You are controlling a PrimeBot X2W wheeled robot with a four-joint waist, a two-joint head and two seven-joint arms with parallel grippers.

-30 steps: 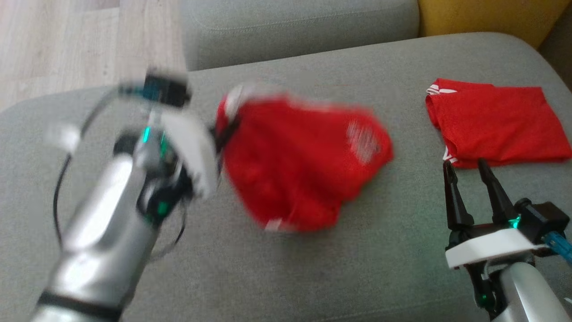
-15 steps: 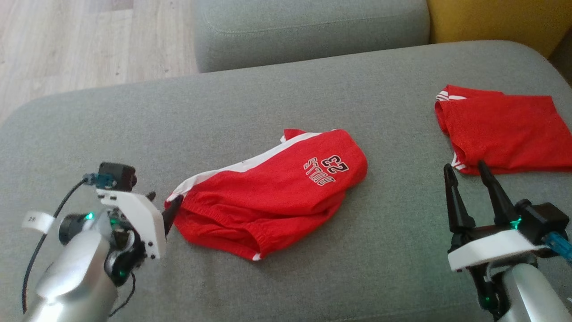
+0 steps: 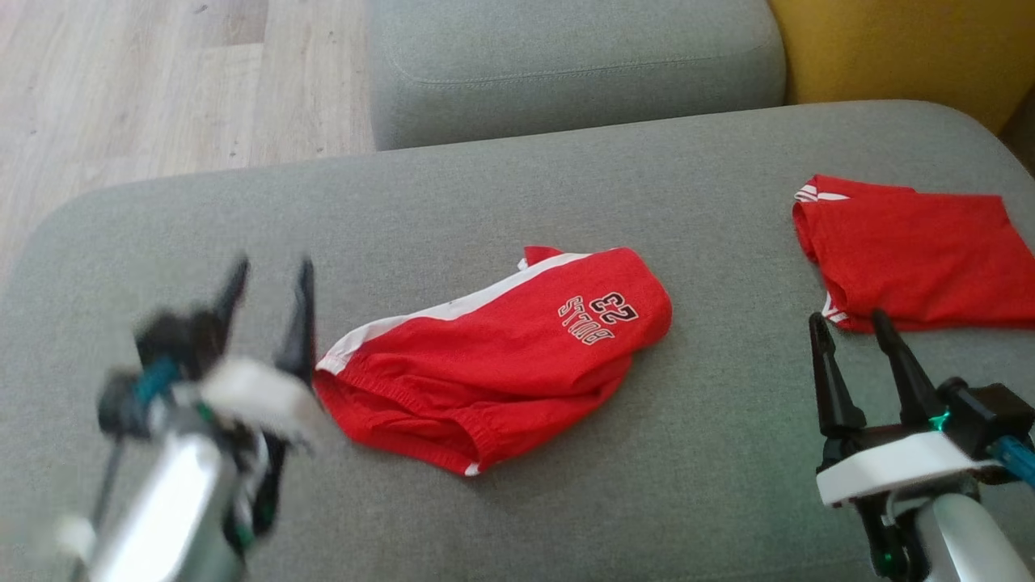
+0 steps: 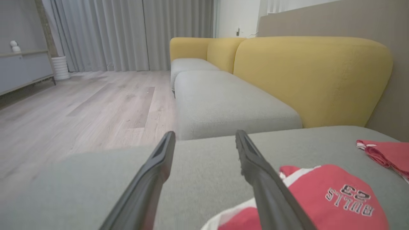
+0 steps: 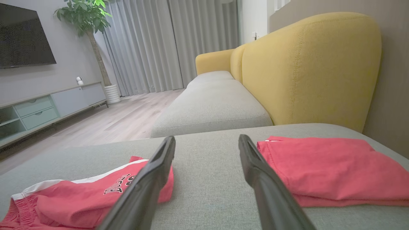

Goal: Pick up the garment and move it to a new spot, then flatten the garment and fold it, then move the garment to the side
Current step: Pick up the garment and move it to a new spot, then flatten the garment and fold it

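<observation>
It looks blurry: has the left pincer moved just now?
Yes. The left pincer has come off the waistband corner of the red shorts, drawing leftward, open.

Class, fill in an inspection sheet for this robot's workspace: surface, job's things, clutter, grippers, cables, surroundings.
Surface: grey fabric sofa cushion, smooth.
Job's things: crumpled red shorts with white stripe, lying mid-cushion, not folded.
Clutter: folded red garment at the cushion's right end.
Grippers: left gripper open, empty, beside the shorts' waistband; right gripper open, empty, near the folded garment.
Cables: blue cable at the right wrist.
Surroundings: pale wood floor, yellow sofa backrest, grey curtains.
</observation>
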